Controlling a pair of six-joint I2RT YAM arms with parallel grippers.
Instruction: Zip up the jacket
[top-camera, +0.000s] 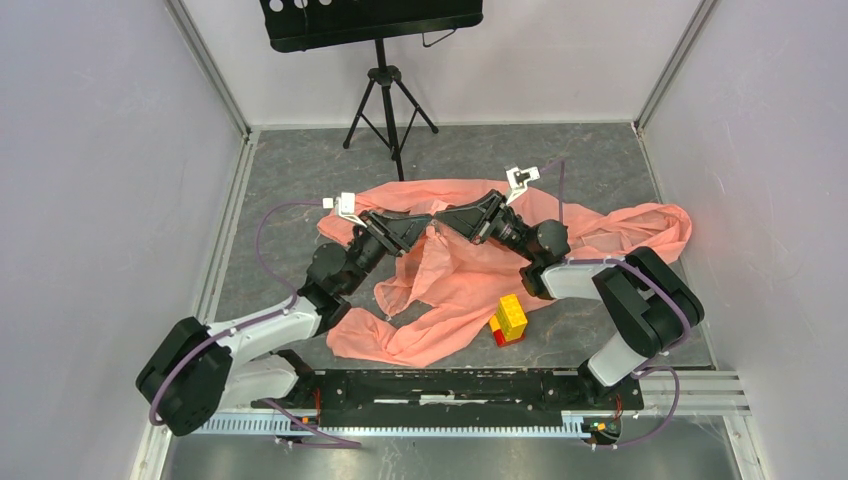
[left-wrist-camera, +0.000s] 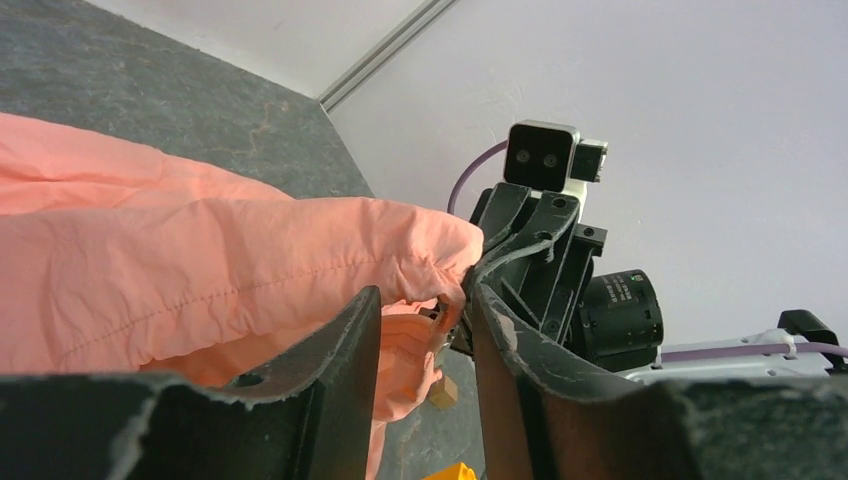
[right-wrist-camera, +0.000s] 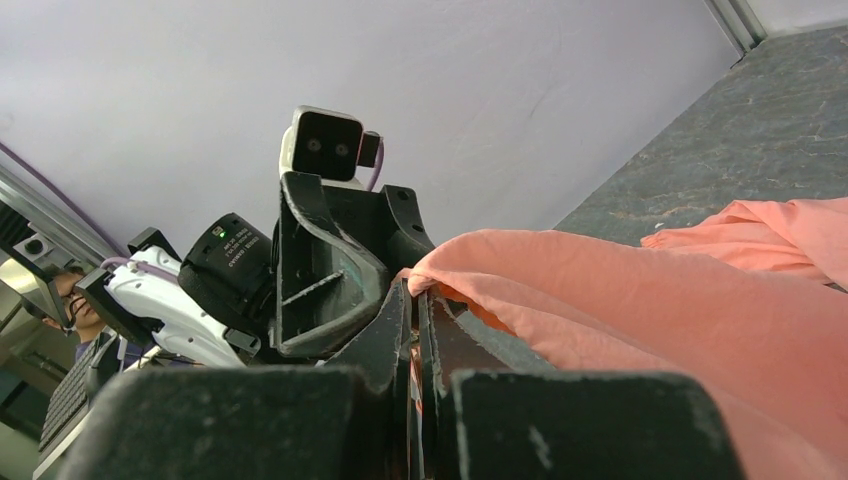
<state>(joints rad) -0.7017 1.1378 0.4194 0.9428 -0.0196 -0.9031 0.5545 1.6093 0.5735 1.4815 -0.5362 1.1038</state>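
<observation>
The salmon-pink jacket (top-camera: 470, 280) lies crumpled across the middle of the table. Both grippers meet at a lifted edge of it near the centre. My right gripper (top-camera: 443, 217) is shut on a fold of that edge, which shows in the right wrist view (right-wrist-camera: 414, 292) with the fabric (right-wrist-camera: 650, 310) draped over its fingers. My left gripper (top-camera: 428, 228) faces it and is open (left-wrist-camera: 425, 297). The jacket edge (left-wrist-camera: 200, 260) and a small metal zipper pull (left-wrist-camera: 441, 345) hang in the gap between its fingers. The zipper line itself is hidden in folds.
A yellow-and-red block stack (top-camera: 510, 318) stands on the jacket's near right edge. A black tripod stand (top-camera: 388, 90) is at the back. Grey walls close in left and right. The dark grey tabletop (top-camera: 300, 170) shows around the jacket.
</observation>
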